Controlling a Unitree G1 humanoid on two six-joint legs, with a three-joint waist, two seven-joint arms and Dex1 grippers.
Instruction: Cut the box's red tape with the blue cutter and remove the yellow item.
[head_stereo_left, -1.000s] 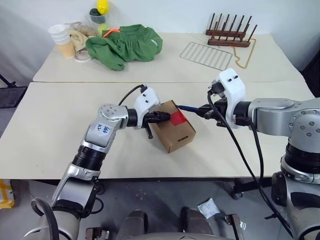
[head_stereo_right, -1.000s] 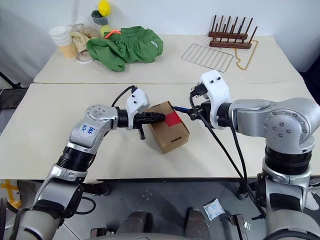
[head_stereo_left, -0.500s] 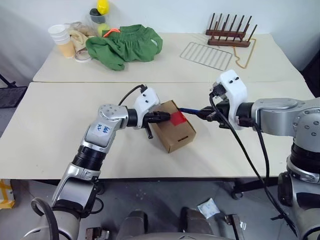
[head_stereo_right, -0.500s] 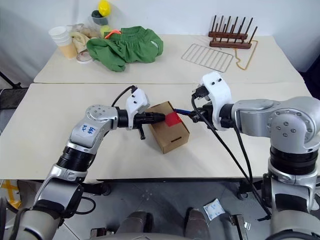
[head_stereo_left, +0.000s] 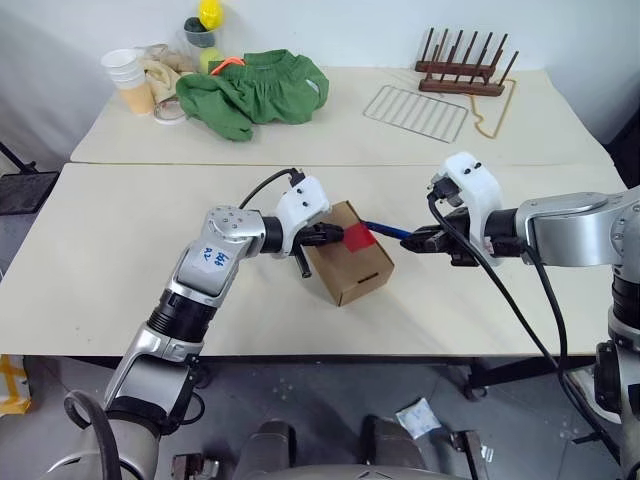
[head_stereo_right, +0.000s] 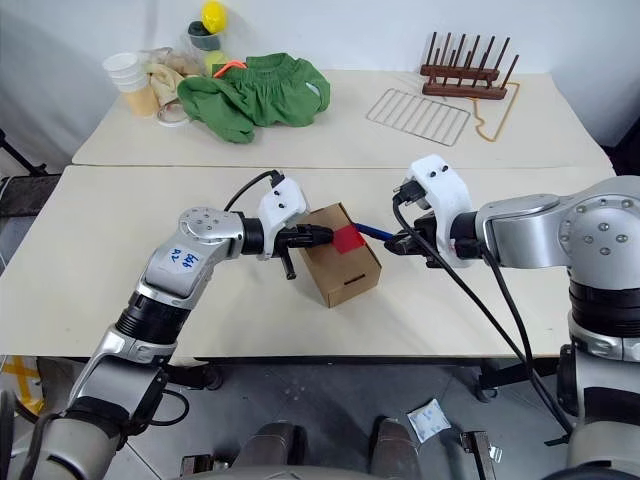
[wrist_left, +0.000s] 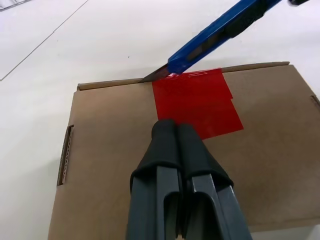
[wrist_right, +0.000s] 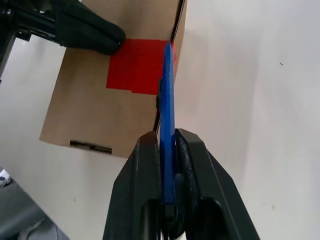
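The brown box (head_stereo_left: 350, 268) lies on the near table, with the red tape (head_stereo_left: 359, 237) over its top edge. My left gripper (head_stereo_left: 330, 235) is shut, and its tips press on the box top beside the red tape (wrist_left: 197, 102). My right gripper (wrist_right: 167, 140) is shut on the blue cutter (wrist_right: 167, 95). The blue cutter (head_stereo_left: 385, 229) reaches in from the right, and its blade tip touches the tape's far edge at the box's rim (wrist_left: 100, 165). The yellow item is on the far table.
On the far table lie a green cloth (head_stereo_left: 255, 90), stacked cups (head_stereo_left: 125, 80), a jar with a yellow ball-like object (head_stereo_left: 205, 14), a wire rack (head_stereo_left: 415, 110) and a wooden peg rack (head_stereo_left: 465, 70). A black cable (head_stereo_left: 500, 290) hangs from my right wrist.
My right wrist has tilted and its hand sits a little lower and further right, with the cutter's tip still at the tape. The left gripper has stayed on the box.
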